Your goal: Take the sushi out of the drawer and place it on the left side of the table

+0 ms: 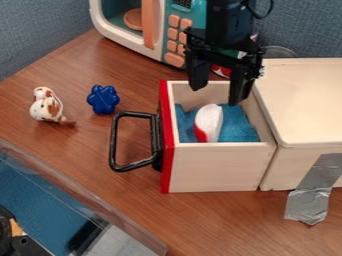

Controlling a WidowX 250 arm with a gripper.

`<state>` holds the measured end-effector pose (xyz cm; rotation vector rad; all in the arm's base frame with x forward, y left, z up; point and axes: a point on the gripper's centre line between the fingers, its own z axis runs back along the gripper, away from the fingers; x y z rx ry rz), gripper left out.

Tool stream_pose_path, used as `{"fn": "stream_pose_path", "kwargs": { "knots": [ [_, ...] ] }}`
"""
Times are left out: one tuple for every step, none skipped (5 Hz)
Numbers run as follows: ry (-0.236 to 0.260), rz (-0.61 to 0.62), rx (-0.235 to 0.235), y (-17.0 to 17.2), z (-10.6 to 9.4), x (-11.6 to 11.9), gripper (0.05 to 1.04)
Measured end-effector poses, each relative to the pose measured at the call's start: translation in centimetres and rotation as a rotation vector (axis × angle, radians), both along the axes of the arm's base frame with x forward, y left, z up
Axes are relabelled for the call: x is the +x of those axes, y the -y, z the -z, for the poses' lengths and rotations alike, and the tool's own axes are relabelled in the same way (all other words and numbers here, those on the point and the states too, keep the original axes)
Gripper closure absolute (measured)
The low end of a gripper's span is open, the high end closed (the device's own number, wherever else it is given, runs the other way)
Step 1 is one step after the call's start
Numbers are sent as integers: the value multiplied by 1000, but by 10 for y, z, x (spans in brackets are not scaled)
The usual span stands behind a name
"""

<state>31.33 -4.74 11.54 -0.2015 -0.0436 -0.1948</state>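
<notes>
The black gripper (215,95) hangs over the back part of the pulled-out drawer with its two fingers spread apart and nothing between them. Below it, the white and red sushi (210,121) lies on blue cloth (238,126) inside the wooden drawer (214,167). The drawer has a red front edge and a black handle on its left. The left side of the brown table (40,115) holds a white and brown toy and a blue toy.
The spotted toy (45,106) and the blue flower-shaped toy (103,99) stand left of the drawer. A toy microwave (155,30) is behind. The wooden cabinet (304,100) has grey tape on it. A clear plastic edge (87,197) crosses the lower left.
</notes>
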Motion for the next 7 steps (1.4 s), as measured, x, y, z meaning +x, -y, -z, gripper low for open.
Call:
{"fn": "stream_pose_path", "kwargs": {
  "knots": [
    [11,15,9,-1,3,0,84],
    [34,61,39,-3,4,2,84],
    [14,86,67,-6,13,0,84],
    [-7,101,81,-8,24,-2,84],
    [-4,100,90,-10,27,-2,84],
    [-31,96,103,-9,42,-4,84],
    [-51,106,124,-8,58,-7,139]
  ]
}}
